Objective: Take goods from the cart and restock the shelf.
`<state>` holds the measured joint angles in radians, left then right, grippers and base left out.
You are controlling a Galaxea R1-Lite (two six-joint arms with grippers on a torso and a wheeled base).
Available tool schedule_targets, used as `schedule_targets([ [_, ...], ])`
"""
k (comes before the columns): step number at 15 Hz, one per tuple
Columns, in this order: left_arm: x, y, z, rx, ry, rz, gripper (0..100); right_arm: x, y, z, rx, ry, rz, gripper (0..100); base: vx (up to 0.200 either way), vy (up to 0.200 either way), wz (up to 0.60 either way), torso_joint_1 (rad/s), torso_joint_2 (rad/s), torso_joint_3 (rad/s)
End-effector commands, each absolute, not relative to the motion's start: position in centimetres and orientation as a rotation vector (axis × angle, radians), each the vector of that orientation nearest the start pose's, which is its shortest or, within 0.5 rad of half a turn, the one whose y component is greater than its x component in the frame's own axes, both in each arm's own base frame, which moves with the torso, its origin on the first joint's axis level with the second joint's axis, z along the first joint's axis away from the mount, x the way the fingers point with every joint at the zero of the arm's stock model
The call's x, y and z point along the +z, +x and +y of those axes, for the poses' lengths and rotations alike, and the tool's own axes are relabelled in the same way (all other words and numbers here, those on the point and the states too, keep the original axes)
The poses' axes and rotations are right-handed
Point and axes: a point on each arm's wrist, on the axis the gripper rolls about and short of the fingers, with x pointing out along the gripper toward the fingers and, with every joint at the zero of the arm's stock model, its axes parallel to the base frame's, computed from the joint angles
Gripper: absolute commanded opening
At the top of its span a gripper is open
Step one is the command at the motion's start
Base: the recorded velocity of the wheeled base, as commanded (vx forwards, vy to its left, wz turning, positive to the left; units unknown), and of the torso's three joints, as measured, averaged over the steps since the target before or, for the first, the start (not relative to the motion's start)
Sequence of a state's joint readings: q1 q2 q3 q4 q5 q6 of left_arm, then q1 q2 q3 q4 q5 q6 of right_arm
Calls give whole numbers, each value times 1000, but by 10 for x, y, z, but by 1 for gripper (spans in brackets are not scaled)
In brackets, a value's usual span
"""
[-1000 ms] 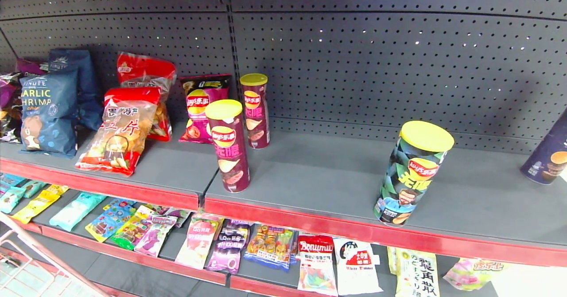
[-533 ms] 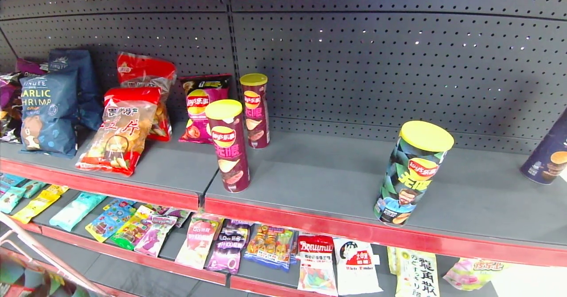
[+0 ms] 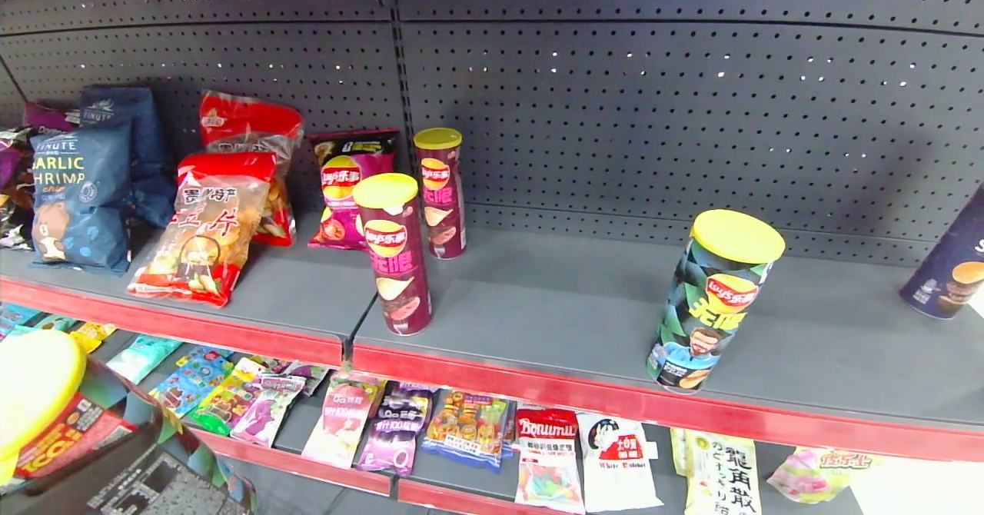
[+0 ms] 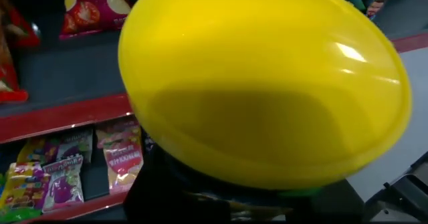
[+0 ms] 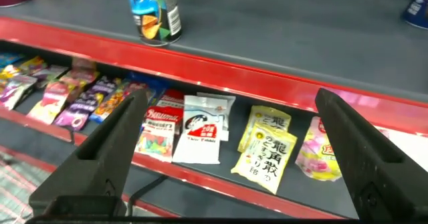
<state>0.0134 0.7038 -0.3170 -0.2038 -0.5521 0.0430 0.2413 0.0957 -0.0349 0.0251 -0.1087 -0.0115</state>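
— Grey metal with a red front edge: the upper shelf (image 3: 553, 307) is the biggest thing here. How full is it?
— Bags (image 3: 207, 230) crowd its left end. From the middle to the right end the deck is mostly bare.
— And the stock being carried?
— A yellow-lidded can (image 3: 46, 407) hangs tilted below the front edge near the left end, in front of the lower shelf (image 3: 292, 461). A dark ribbed pad (image 3: 146, 484) lies across its body, so I judge the left gripper (image 3: 115, 461) clamped on it.
— The other arm?
— The right gripper (image 5: 231, 100) stands wide apart with nothing between its fingers (image 5: 100, 157). It faces the lower shelf beneath the green can (image 3: 715, 300), which stands upright at the front edge toward the right end.
— Anything smaller up top?
— 2 maroon cans (image 3: 393, 254) stand upright just left of the middle, 1 near the front edge and 1 by the back panel (image 3: 615, 115). A dark blue can (image 3: 949, 261) is at the right end.
— Smallest?
— Flat sweet packets (image 3: 477, 423) in a row on the lower shelf.
— Which step, then?
— Carrying, I'd say: 1 can is in hand and not yet placed. Next it needs lifting above the red edge and righting. Then it should be set base-flat on the bare deck between the maroon cans and the green can, well back from the edge, without knocking a neighbour.
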Motion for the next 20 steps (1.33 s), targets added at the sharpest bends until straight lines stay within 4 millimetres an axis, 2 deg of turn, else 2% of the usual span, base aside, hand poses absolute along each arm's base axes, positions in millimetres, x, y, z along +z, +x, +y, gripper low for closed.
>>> schedule_targets([
  [1,178,64,-12,-557,-17,197,0,84,-16,-8,212,-28,75,100,0,0,0,0,0,0],
  [10,176,66,-12,-556,-20,208,0,84,-18,-9,192,-16,57,100,0,0,0,0,0,0],
  [20,176,65,-12,-554,-20,208,0,84,-19,-10,189,-13,43,100,0,0,-600,4,2,2],
])
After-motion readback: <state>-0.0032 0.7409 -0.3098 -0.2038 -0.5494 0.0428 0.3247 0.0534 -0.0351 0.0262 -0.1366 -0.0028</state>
